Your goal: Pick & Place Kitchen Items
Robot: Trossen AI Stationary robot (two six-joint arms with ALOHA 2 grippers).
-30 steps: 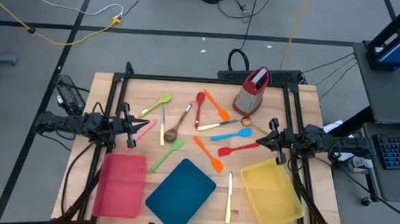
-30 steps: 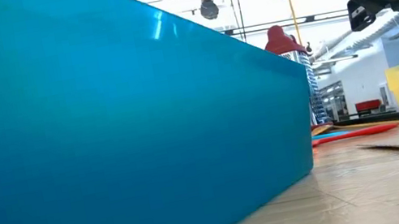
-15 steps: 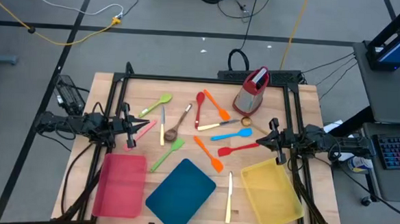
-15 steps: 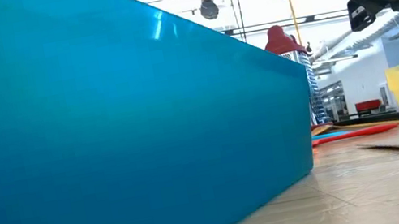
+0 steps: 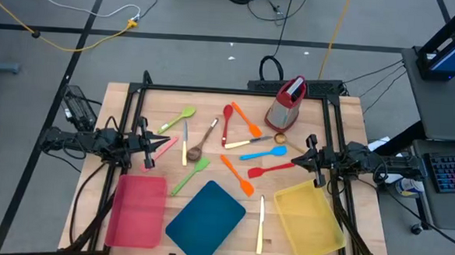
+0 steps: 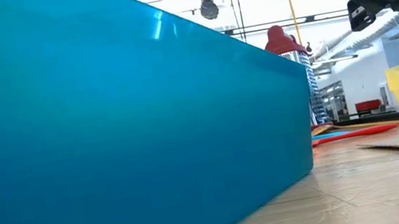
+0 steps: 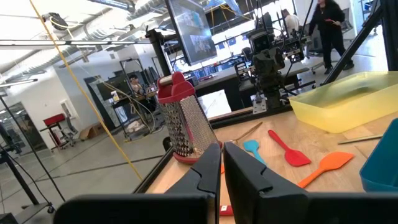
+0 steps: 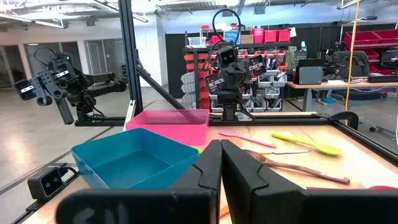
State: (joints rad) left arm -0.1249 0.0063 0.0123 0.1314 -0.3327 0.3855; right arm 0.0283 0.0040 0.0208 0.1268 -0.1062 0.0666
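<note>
From above, the kitchen items (image 5: pixel 234 147) lie scattered across the middle of the wooden table (image 5: pixel 353 118): green, red and brown spoons, orange, blue, red and pink spatulas, cream knives. The red-topped grater (image 5: pixel 285 104) stands at the far edge, right of centre. Along the near edge sit the red tray (image 5: pixel 137 210), blue tray (image 5: pixel 205 213) and yellow tray (image 5: pixel 307 220), with one knife (image 5: pixel 260 223) between blue and yellow. The left gripper (image 5: pixel 149 147) waits at the left edge, the right gripper (image 5: pixel 313 158) at the right edge, both apart from the utensils; a black frame borders the table.

At table height the blue tray's wall fills most of the picture, hiding the left side; the grater, yellow tray and right arm show beyond.

The left wrist view shows its fingers (image 7: pixel 205 171) pressed together on nothing, with the grater and spatulas ahead.

The right wrist view shows its fingers (image 8: pixel 208 165) pressed together, empty. No writing is legible.
</note>
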